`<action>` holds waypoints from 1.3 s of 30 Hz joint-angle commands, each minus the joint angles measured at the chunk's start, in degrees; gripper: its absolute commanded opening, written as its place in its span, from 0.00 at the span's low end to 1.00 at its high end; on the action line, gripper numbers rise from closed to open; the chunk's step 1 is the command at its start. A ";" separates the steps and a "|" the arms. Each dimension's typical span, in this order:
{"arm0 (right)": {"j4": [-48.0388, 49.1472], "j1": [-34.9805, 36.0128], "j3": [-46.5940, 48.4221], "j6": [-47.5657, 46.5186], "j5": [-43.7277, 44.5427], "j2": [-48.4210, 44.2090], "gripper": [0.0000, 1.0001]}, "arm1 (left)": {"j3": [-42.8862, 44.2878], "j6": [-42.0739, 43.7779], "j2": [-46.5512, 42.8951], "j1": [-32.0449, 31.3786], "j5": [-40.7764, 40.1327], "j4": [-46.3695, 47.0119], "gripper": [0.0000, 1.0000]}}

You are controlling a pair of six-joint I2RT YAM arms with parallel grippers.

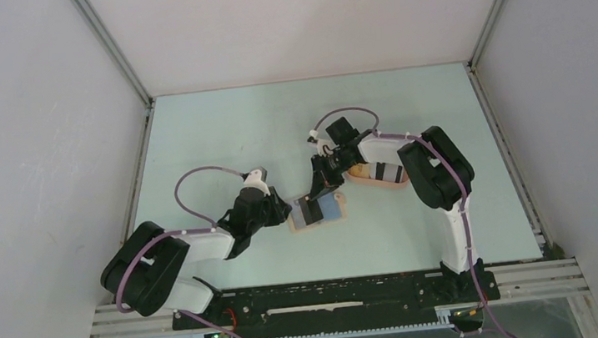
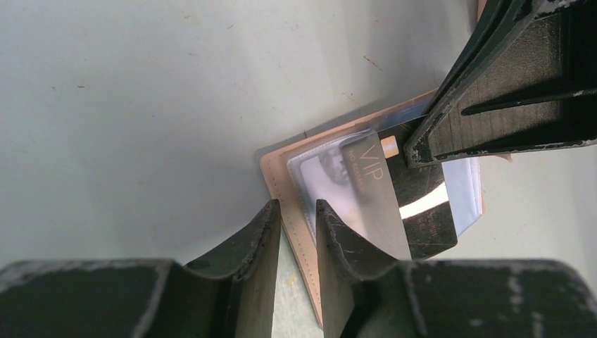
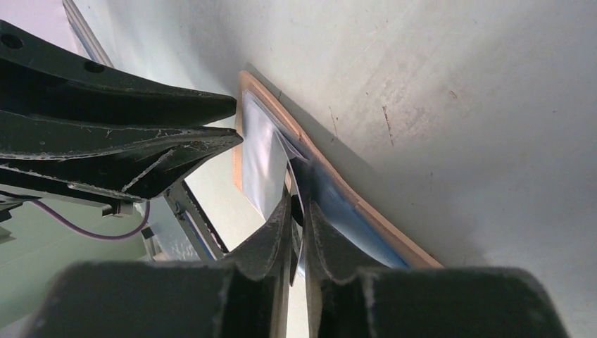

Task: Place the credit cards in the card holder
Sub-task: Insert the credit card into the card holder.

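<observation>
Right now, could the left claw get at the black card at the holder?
Probably not: the left claw is empty at the edge of the card holder, but the right claw straddles the black card.

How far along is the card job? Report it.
Done: the card holder lies open, a pale card already sleeved. In hand: left gripper holds nothing, right gripper pinches the black VIP card, partly inserted. Left: push it home; remaining cards, if any, are out of sight.
</observation>
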 commanded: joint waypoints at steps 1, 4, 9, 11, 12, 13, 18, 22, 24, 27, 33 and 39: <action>-2.89 1.40 2.66 -4.49 2.10 -0.34 0.21 | 0.10 1.10 1.48 0.05 1.71 -5.32 0.31; -4.65 1.79 3.23 -6.44 3.28 -0.90 0.28 | -0.16 0.92 1.15 0.00 1.71 -5.38 0.31; -6.93 2.90 4.33 -8.90 5.62 -1.63 0.39 | -0.74 0.42 0.56 0.06 1.54 -5.35 0.31; -7.77 3.35 4.83 -9.69 6.27 -1.74 0.42 | -1.08 0.06 0.30 0.03 1.58 -5.25 0.31; -8.12 3.60 5.03 -10.01 6.61 -1.80 0.43 | -1.24 0.04 0.11 0.00 1.69 -5.14 0.32; -8.50 3.80 5.25 -10.39 6.97 -1.83 0.44 | -1.43 -0.04 -0.06 0.01 1.71 -5.10 0.32; -11.05 4.85 6.61 -12.75 9.85 -2.19 0.46 | -2.07 -0.30 -0.98 0.02 1.71 -4.88 0.33; -13.21 5.85 7.58 -14.24 12.03 -2.01 0.47 | -2.61 -0.65 -1.27 0.01 2.81 -4.40 0.33; -13.57 6.10 7.83 -14.47 12.23 -1.99 0.47 | -2.98 -0.81 -1.35 0.01 3.70 -4.07 0.33; -13.87 6.67 8.20 -14.83 11.98 -1.76 0.52 | -3.69 -1.29 -1.53 0.02 4.34 -3.06 0.34; -16.08 7.98 9.87 -17.38 13.50 -2.29 0.56 | -6.11 -2.14 -3.46 0.04 4.70 -0.80 0.41; -17.75 8.17 10.55 -21.30 16.44 -4.35 0.63 | -7.60 -1.86 -8.42 0.07 4.09 -1.32 0.51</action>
